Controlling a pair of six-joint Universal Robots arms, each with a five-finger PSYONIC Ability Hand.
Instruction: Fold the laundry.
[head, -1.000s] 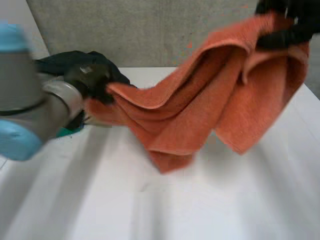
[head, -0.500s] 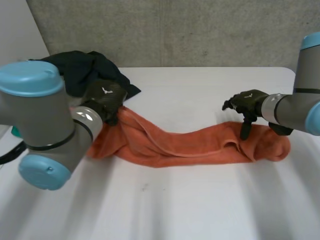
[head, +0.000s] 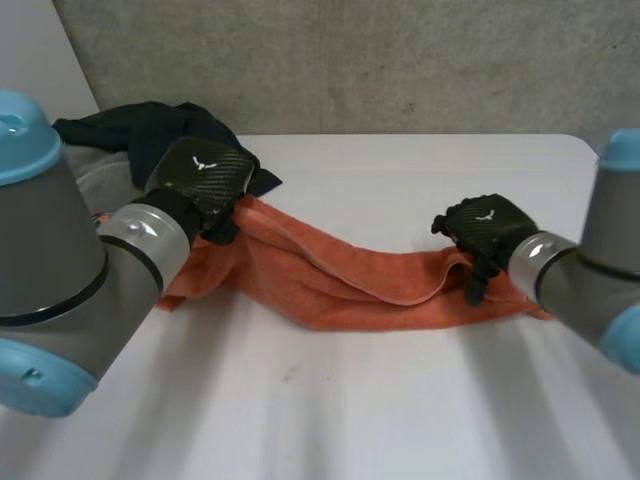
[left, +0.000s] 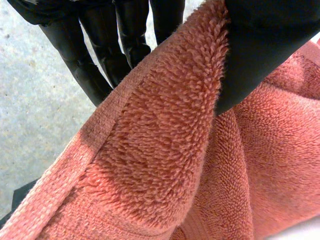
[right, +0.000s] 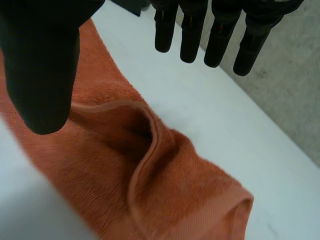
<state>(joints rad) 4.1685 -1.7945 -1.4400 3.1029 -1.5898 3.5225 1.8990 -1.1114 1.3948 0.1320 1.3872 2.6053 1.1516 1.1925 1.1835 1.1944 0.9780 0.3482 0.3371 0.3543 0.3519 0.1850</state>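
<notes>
Starting at the left hand (head: 200, 180): closed on the orange towel (head: 350, 285), with a thick fold of terry nipped between thumb on one face and fingers on the other, as seen in the left wrist view. Sits at the towel's left end, raised slightly so the cloth rises toward the palm. Just behind that hand, a dark garment (head: 150, 130) heaped at the back left of the white table (head: 350, 400), near the foot of the grey wall (head: 350, 60).

Then the right hand (head: 485, 230) — spread and holding nothing. In the right wrist view, straight fingers apart from the thumb, a wide gap between, thumb above the cloth and fingertips above bare table beyond its far edge. In the head view, hovering just above the towel's right end, fingertips pointing down without touching the cloth.

Between the two hands, the towel itself — stretched as a long, loosely bunched band across the middle of the table, lying on the surface, creased lengthwise, with a hemmed edge curling up in a ridge near the right hand.
</notes>
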